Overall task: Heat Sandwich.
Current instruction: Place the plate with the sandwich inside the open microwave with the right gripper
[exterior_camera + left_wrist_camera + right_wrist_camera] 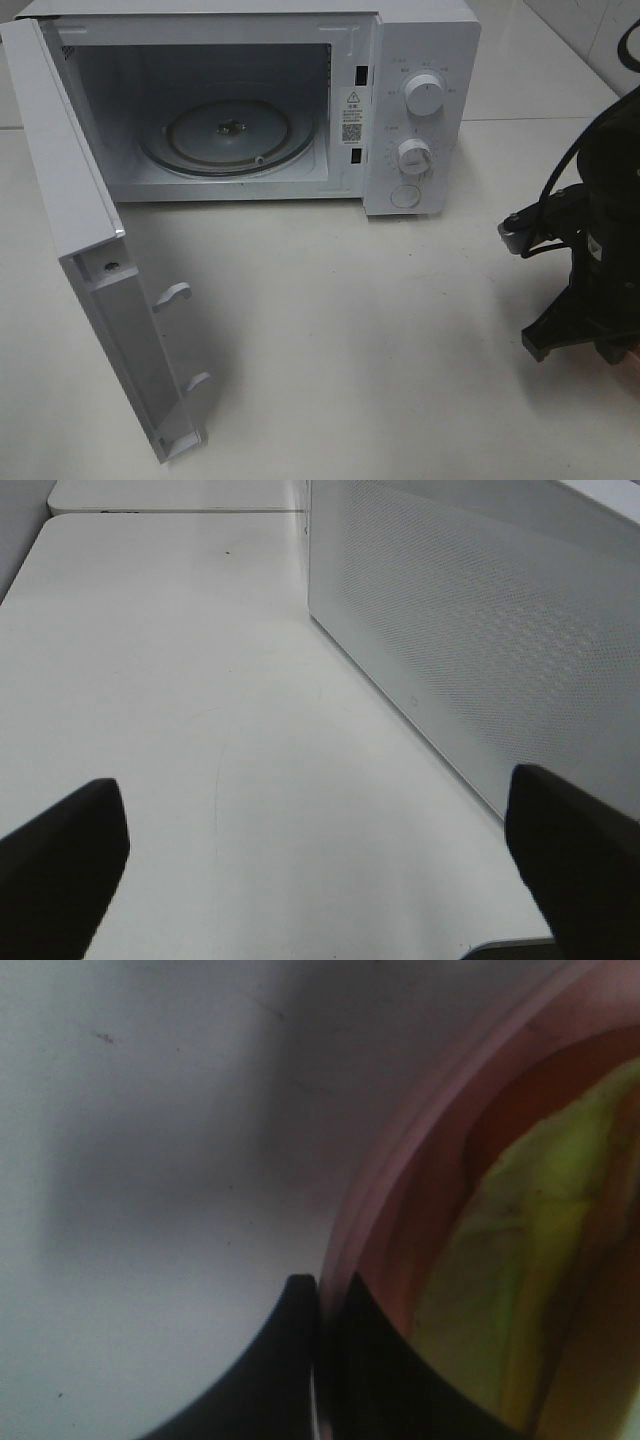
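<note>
In the right wrist view my right gripper [318, 1285] is shut on the rim of the round pink plate [400, 1150]. The sandwich [520, 1240] lies on the plate, seen very close and blurred, with its yellow-green lettuce and reddish filling showing. In the exterior high view the black right arm [590, 260] stands at the right edge of the table, and the plate is cut off by the frame there. My left gripper [312, 780] is open above bare table, with nothing between its fingers. It does not show in the exterior high view.
The white microwave [420, 60] stands at the back with its door [60, 200] swung wide open to the left. Its glass turntable [230, 135] is bare. Two knobs [424, 95] sit on its right panel. A white perforated microwave panel [480, 630] runs beside my left gripper.
</note>
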Controlling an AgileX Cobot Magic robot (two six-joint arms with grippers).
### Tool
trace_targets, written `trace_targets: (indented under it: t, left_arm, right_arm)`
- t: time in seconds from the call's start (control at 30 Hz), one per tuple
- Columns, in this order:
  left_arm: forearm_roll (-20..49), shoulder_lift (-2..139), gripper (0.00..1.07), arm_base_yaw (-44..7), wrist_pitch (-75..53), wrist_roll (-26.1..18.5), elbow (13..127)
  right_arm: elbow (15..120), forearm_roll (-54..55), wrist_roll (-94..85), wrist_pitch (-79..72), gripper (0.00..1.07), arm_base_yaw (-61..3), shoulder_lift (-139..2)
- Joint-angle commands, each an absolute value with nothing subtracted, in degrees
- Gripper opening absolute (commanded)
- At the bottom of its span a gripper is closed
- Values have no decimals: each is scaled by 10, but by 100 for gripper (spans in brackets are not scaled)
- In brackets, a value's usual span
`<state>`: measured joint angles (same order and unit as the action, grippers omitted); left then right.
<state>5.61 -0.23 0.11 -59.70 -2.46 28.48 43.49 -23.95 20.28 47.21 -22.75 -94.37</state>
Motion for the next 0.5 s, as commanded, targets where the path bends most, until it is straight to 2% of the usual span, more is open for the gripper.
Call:
trace_targets:
  t: [0.03, 0.5]
  left_arm:
    - [57, -17, 97, -2, -593, -23, 282]
    - [57, -17, 97, -2, -593, -23, 282]
  right_arm:
    - [438, -253, 194, 501, 0, -239, -920]
    - [423, -249, 176, 548, 0, -312, -837]
